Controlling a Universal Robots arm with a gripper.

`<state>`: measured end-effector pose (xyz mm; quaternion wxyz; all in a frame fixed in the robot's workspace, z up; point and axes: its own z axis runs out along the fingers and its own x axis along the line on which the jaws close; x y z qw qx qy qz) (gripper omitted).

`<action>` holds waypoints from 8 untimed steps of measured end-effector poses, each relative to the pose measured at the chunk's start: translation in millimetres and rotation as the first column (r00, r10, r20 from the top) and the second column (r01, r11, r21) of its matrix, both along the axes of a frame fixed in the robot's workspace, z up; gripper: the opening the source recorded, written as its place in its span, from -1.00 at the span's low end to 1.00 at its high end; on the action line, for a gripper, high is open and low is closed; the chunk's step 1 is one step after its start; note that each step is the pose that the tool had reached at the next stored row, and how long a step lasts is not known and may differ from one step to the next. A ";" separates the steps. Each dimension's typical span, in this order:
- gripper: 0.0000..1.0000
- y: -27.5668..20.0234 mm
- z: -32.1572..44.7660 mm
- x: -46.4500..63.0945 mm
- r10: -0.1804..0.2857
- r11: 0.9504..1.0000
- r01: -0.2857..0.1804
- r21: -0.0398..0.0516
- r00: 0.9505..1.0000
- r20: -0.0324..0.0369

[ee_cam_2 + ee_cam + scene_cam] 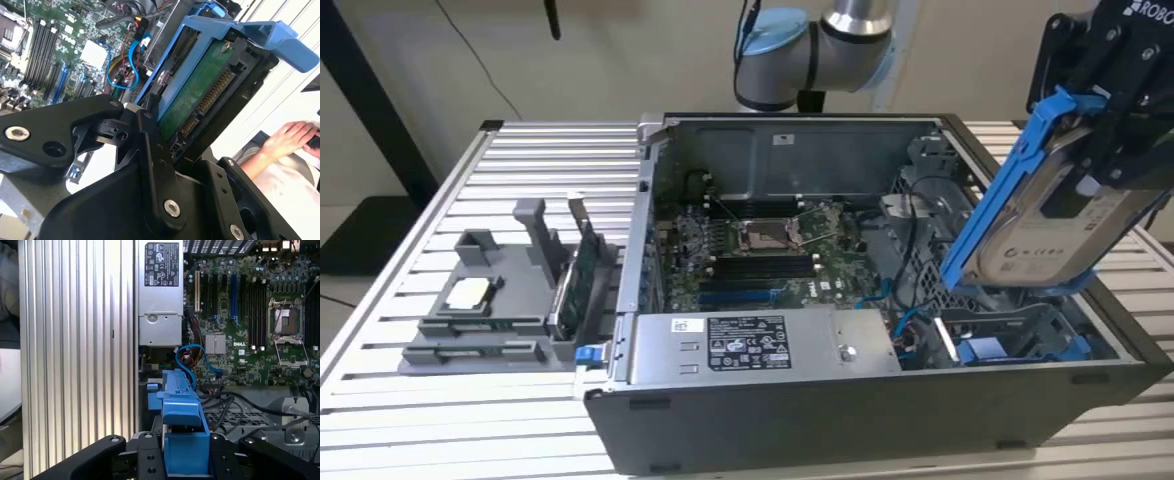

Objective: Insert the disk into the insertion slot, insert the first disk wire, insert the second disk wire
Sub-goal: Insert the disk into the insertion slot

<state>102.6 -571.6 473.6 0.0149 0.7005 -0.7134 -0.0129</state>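
- One disk (1047,235) in its blue frame (994,195) hangs tilted at the exterior view's right, with the end effector (1107,165) clamped on its upper end.
- Its lower edge sits just above the slot (1007,335) in the computer case (854,420), apparently angled to line up; it is not yet inside.
- Its bare connector (212,97) is at the gripped end, seemingly to stay reachable.
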 end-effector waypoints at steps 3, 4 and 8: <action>-0.35 0.0 -1.5 0.0 0.000 1.000 0.000 0.000 1.000 0.000; -0.35 0.0 -2.0 0.0 0.000 1.000 0.000 0.000 1.000 0.000; -0.35 0.0 -4.0 0.0 0.000 1.000 0.000 0.000 1.000 0.000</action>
